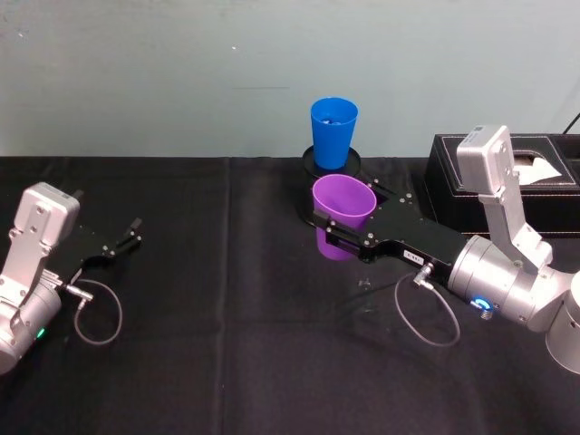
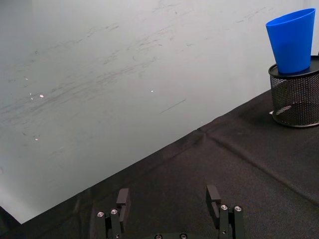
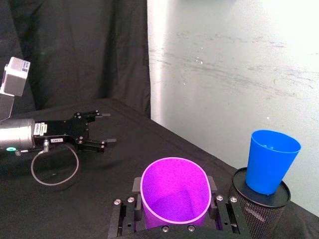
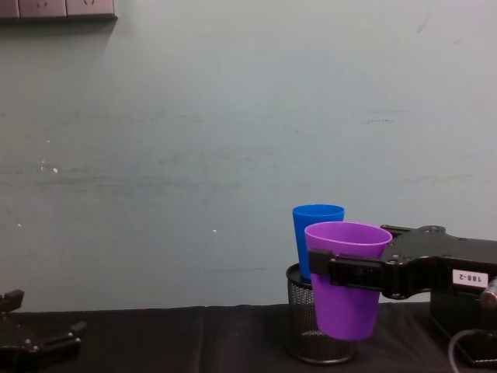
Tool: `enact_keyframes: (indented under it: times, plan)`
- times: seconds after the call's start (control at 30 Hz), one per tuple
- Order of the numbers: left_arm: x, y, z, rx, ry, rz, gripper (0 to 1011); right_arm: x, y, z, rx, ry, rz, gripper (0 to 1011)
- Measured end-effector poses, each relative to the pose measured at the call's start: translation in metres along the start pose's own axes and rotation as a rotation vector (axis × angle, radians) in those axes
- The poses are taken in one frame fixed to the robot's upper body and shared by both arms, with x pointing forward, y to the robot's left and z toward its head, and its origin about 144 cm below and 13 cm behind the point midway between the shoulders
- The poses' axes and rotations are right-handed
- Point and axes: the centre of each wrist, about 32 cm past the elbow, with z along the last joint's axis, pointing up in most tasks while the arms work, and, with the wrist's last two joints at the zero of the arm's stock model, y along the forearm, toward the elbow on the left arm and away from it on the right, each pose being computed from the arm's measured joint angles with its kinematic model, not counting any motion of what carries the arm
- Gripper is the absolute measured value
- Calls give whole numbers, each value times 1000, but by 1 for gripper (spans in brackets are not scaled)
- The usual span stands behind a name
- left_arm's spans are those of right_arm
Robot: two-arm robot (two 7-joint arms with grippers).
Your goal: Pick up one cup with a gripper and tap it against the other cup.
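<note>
One purple cup (image 1: pixel 343 201) hangs upright above the black-clothed table (image 1: pixel 227 362), pinched at its sides between the jaws of the right gripper (image 3: pixel 173 199), which carries a small white number label. Just beyond the purple cup and apart from it, the blue cup (image 1: pixel 333 131) stands upright on top of a black mesh holder (image 4: pixel 311 342) near the wall. A black tissue box (image 1: pixel 507 177) sits behind the right arm, and the left gripper (image 1: pixel 127 237) rests well apart at the table's left, its fingers spread.

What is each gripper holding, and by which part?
Right gripper holds the purple cup, jaws on opposite sides of its wall a little below the rim. Left gripper is open, holding nothing.
</note>
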Motion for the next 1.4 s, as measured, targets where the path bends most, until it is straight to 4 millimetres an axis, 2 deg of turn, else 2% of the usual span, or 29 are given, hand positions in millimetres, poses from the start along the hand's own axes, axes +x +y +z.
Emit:
enact_keyframes:
  times: [1.4]
  plan:
    - [0, 0, 0, 0, 0, 0, 1000, 0, 0, 0, 0, 0, 0, 723]
